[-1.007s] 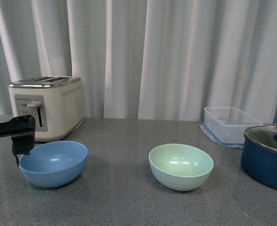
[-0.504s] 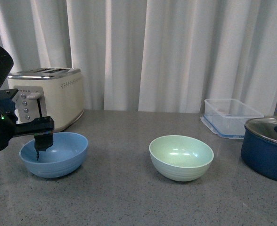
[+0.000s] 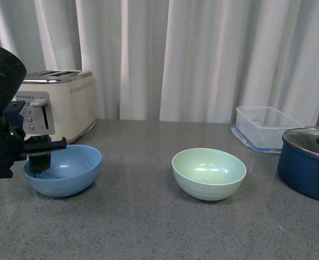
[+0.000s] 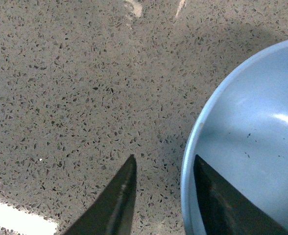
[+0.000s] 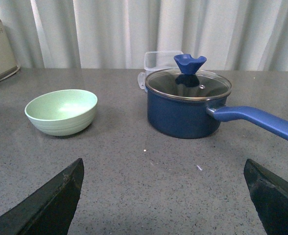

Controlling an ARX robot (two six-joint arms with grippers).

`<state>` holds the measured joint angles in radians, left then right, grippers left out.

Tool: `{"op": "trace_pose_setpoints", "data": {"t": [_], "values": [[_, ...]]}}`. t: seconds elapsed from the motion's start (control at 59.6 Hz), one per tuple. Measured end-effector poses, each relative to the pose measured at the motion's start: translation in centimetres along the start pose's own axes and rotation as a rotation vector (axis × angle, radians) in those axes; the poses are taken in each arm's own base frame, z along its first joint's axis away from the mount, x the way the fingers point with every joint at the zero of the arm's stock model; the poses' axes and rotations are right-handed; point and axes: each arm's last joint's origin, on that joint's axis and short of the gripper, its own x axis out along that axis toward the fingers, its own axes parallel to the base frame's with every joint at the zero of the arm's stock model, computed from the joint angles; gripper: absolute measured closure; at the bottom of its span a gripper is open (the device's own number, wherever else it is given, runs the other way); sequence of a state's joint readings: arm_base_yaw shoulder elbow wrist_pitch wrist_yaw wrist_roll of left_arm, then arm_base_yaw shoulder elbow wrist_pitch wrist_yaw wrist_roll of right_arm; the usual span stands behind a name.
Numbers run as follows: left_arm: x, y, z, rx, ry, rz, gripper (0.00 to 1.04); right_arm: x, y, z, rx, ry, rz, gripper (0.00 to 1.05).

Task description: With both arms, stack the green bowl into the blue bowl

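Note:
The light blue bowl [image 3: 63, 169] sits on the grey counter at the left, in front of the toaster. My left gripper [image 3: 38, 162] is open and straddles its left rim. In the left wrist view one finger [image 4: 217, 205] is inside the blue bowl [image 4: 252, 127], the other finger [image 4: 117, 200] outside over the counter, with the left gripper [image 4: 164, 159] centred near the rim. The pale green bowl [image 3: 209, 173] stands empty mid-counter, apart from both grippers. My right gripper [image 5: 163, 164] is open above bare counter, well short of the green bowl [image 5: 60, 111]. It does not show in the front view.
A cream toaster [image 3: 56, 103] stands behind the blue bowl. A clear plastic container [image 3: 265, 135] and a navy pot with glass lid [image 3: 308, 170] are at the right. The pot's long handle [image 5: 261, 122] points toward my right gripper's side.
My left arm has swung in from the left and lowered, so its gripper now straddles the blue bowl's rim. Neither bowl has shifted on the counter.

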<state>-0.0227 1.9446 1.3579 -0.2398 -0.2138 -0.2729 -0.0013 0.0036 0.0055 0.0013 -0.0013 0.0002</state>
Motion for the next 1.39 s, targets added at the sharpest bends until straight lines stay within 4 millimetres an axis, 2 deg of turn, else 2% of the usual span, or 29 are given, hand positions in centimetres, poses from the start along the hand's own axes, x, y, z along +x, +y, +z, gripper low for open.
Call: {"op": "trace_pose_setpoints", "data": {"t": [0.218,0.436,0.655,0.822,0.99,1.393], "values": [[-0.2,0.0,0.1,-0.038,0.001,-0.019,1.02,0.0,0.0,0.0,0.000,0.000,0.000,0.10],[-1.2,-0.3,0.5,-0.054,-0.006,-0.050,1.01,0.0,0.0,0.0,0.000,0.000,0.000,0.10],[-3.4,-2.1,1.6,-0.067,-0.046,-0.125,1.01,0.0,0.0,0.0,0.000,0.000,0.000,0.10],[-4.4,-3.8,2.0,-0.064,-0.066,-0.168,1.01,0.0,0.0,0.0,0.000,0.000,0.000,0.10],[-4.4,-5.3,1.8,-0.049,-0.060,-0.193,1.01,0.0,0.0,0.0,0.000,0.000,0.000,0.10],[-3.1,-8.3,0.9,-0.009,-0.029,-0.226,1.01,0.0,0.0,0.0,0.000,0.000,0.000,0.10]]}}
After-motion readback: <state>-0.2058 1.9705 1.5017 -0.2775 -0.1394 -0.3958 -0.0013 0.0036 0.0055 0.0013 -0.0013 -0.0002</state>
